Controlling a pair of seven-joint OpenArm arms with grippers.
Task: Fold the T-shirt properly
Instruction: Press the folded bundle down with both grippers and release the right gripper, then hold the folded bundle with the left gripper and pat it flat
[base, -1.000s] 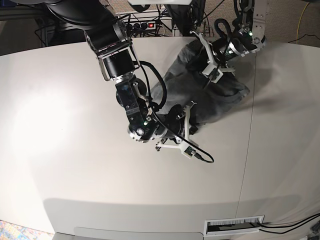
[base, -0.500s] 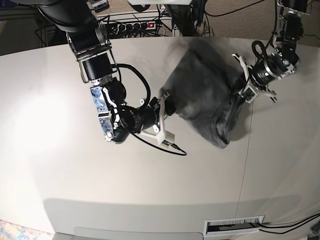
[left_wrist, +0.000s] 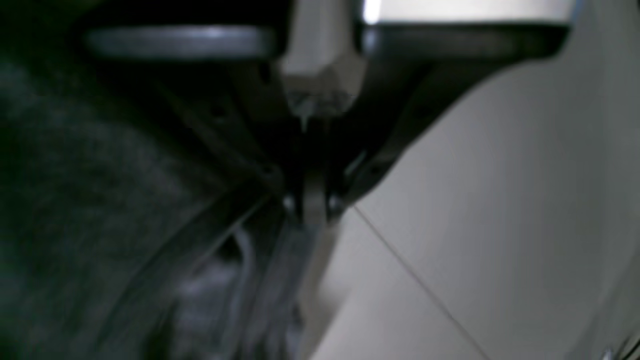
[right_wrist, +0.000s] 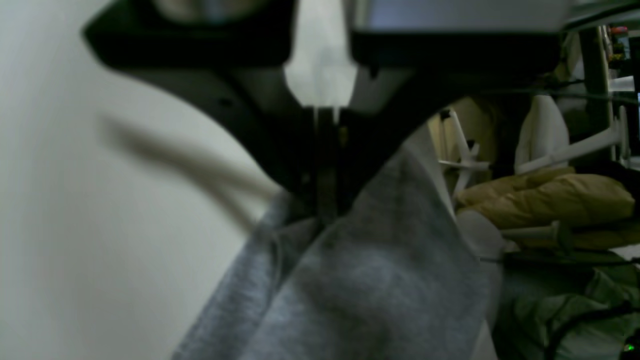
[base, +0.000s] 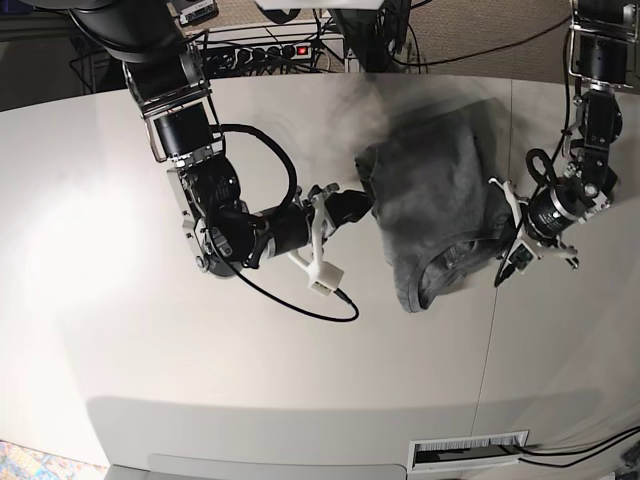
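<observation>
The heather-grey T-shirt hangs bunched and motion-blurred over the white table, stretched between my two grippers. My right gripper is shut on the shirt's left edge; in the right wrist view its jaws pinch grey fabric. My left gripper is shut on the shirt's lower right edge; in the left wrist view its closed jaws hold dark fabric. A curved hem or collar fold shows at the shirt's lower end.
A table seam runs front to back under the left gripper and shows in the left wrist view. A power strip and cables lie behind the table. A black cable loops below the right wrist. A slot sits at the front edge.
The left gripper has swung toward the front right, pulling its edge of the shirt along. The right gripper rose slightly and moved back and a little left. The shirt has shifted right and stretched between them.
</observation>
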